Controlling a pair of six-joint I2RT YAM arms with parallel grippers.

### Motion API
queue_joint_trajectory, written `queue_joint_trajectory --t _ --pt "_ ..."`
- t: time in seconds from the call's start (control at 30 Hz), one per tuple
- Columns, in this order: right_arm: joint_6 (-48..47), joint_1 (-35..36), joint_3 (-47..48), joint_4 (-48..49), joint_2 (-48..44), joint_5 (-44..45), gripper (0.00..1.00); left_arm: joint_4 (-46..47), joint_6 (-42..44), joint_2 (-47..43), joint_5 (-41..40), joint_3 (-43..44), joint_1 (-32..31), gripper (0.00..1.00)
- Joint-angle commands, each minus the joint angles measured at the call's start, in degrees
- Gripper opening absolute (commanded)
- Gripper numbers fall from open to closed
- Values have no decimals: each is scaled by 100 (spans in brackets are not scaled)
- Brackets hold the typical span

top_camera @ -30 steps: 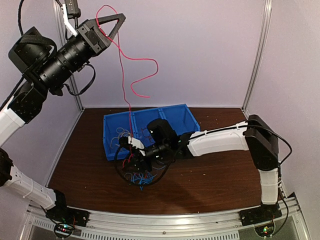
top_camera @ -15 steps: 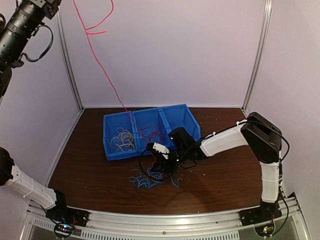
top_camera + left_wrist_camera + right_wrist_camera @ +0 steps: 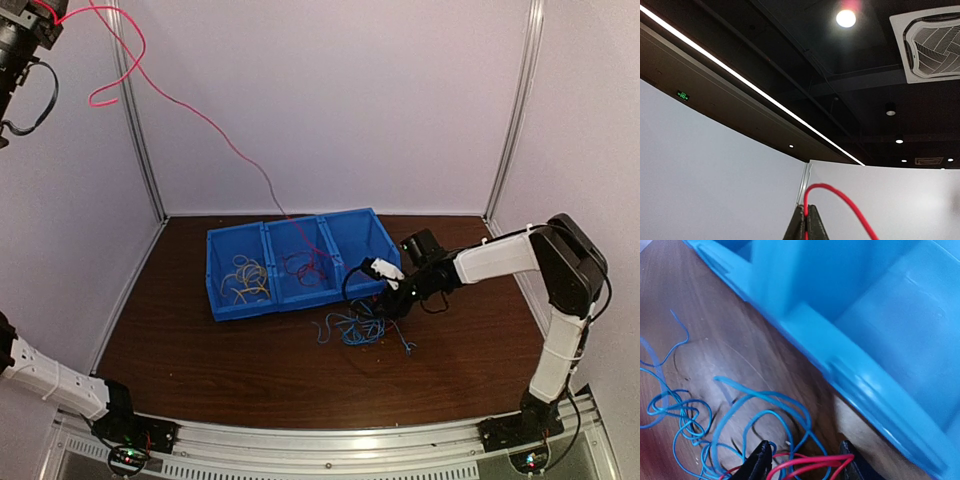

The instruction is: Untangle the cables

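Note:
My left gripper [image 3: 807, 206] is raised high at the top left, shut on a red cable [image 3: 842, 197]. In the top view this red cable [image 3: 205, 120] runs slack down over the middle compartment of the blue bin [image 3: 300, 302] to my right gripper. Yellow cables [image 3: 245, 278] lie in the left compartment and red ones [image 3: 305, 265] in the middle. A bunch of blue cables [image 3: 358, 328] lies on the table in front of the bin. My right gripper [image 3: 805, 465] is low over that bunch, jaws open, with red strands [image 3: 812, 461] and blue cables [image 3: 740, 407] between them.
The bin's right compartment [image 3: 360, 245] holds no cables; its front wall [image 3: 855, 380] is close to my right fingers. The enclosure's white walls and metal posts [image 3: 140, 150] surround the brown table [image 3: 180, 340].
My left gripper has gone up and to the left, pulling the red cable out long. My right gripper has moved right along the bin's front, and the blue bunch has shifted right with it.

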Motion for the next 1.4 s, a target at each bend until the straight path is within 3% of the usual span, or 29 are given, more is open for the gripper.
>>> queue_joint_trajectory --t 0.0,0.37,0.5,0.63,0.77,0.93,1.1,1.37 --pt "-204 -347 12 -429 -566 361 47 416 230 -323 -326 -172 -31 0" --pt "-577 -1829 -3 -632 -791 913 47 346 421 -637 -723 -468 -26 0" --pt "-671 -2261 -3 -634 -1101 361 48 338 406 -792 -794 -627 -27 0" --pt "-1147 -2261 -56 -1015 -1608 -879 51 330 378 -894 -882 -951 -32 0" --pt "-1517 -1777 -180 -1278 -2008 -1180 53 177 365 -1008 -952 -1365 -32 0" --pt "-1745 -817 -123 -1531 -2077 -652 61 597 310 -1617 -1729 -3027 -31 0" --pt "-1834 -38 20 -1352 -1765 126 62 333 373 -1908 -2617 -4224 -30 0" --pt "-1744 676 538 -968 -809 1229 59 -252 -146 -2276 -3102 -5193 -30 0"
